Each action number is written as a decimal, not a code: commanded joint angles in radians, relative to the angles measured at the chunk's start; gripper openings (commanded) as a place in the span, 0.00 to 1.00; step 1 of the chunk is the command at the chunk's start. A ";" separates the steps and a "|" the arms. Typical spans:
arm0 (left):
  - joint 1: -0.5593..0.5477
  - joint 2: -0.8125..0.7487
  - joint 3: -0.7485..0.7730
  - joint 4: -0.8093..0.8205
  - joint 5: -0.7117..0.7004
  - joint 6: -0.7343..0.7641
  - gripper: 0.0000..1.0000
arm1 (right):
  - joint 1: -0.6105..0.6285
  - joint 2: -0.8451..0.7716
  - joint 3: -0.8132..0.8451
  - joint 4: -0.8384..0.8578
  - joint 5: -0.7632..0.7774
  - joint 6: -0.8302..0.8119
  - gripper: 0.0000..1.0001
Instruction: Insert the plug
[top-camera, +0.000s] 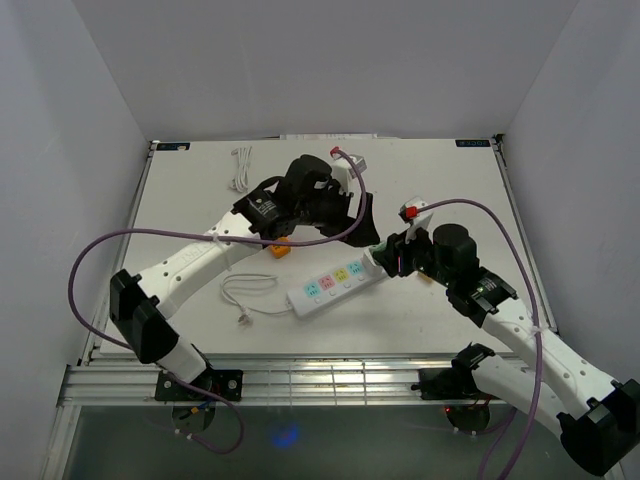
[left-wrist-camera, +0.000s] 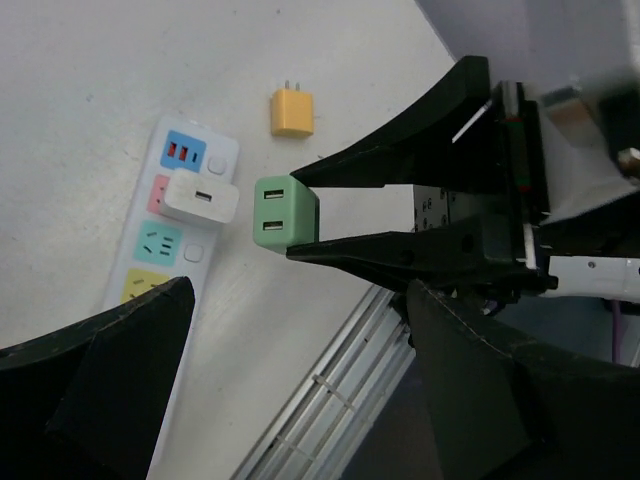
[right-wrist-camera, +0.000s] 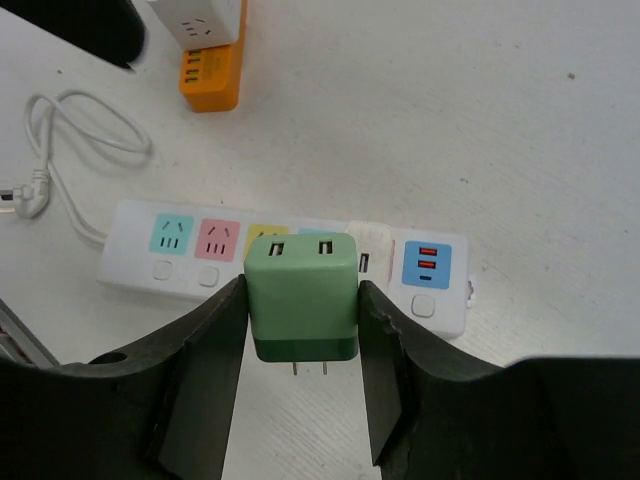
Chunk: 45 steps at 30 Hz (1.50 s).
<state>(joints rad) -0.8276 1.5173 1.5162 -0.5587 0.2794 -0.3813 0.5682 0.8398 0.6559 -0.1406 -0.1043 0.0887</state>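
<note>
My right gripper is shut on a green plug, prongs pointing toward the camera, held well above the table in front of the white power strip. In the top view the right gripper sits at the strip's right end. A small white plug sits in the strip beside its blue USB panel. My left gripper hovers open and empty behind the strip. The left wrist view shows its wide-apart fingers, the green plug and the strip.
An orange charger lies behind the strip, with a white adapter next to it. The strip's white cord loops at its left. A coiled white cable lies at the back left. The table's metal front rail runs along the near edge.
</note>
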 joint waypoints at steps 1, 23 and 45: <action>-0.001 0.073 0.074 -0.162 0.101 -0.071 0.98 | 0.064 -0.030 0.016 0.114 0.037 -0.052 0.34; 0.016 0.187 0.114 -0.211 0.222 -0.096 0.81 | 0.191 -0.082 -0.010 0.179 0.134 -0.158 0.29; 0.025 0.216 0.118 -0.205 0.251 -0.099 0.63 | 0.225 -0.048 -0.009 0.179 0.115 -0.175 0.26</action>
<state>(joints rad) -0.8040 1.7466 1.6131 -0.7559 0.4976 -0.4877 0.7872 0.7914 0.6380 -0.0483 -0.0002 -0.0673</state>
